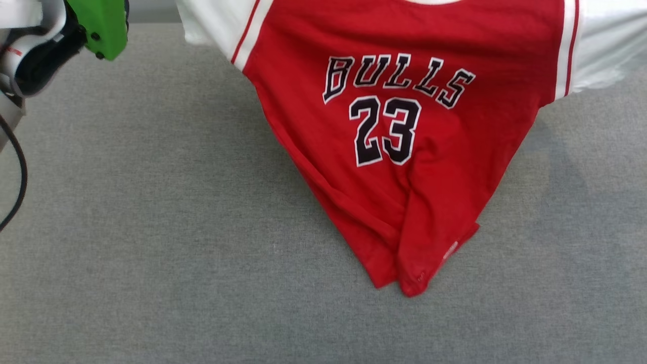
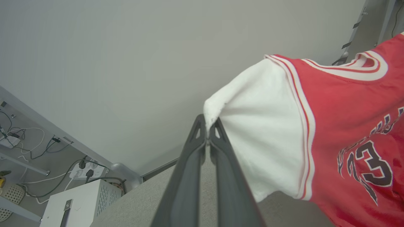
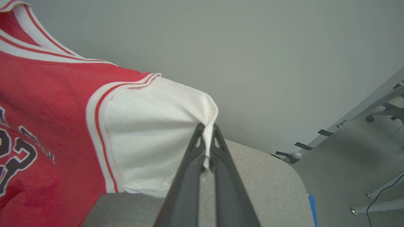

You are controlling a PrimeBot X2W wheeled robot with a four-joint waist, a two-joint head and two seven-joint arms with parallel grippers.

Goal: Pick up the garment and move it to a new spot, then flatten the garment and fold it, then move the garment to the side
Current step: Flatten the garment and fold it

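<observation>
Red jersey T-shirt with white sleeves (image 1: 429,192) is held spread above the grey fabric tabletop (image 1: 151,253). The left gripper (image 2: 207,127) is clamped on one sleeve tip and the right gripper (image 3: 207,130) on the other, both nearly level.

A grey fabric-covered tabletop (image 1: 151,253) stands before a plain pale wall (image 2: 126,63), with a white vented box (image 2: 85,201) and a cabled power strip (image 2: 83,170) below one end, grey metal frame legs (image 3: 363,110) beyond the other.
</observation>
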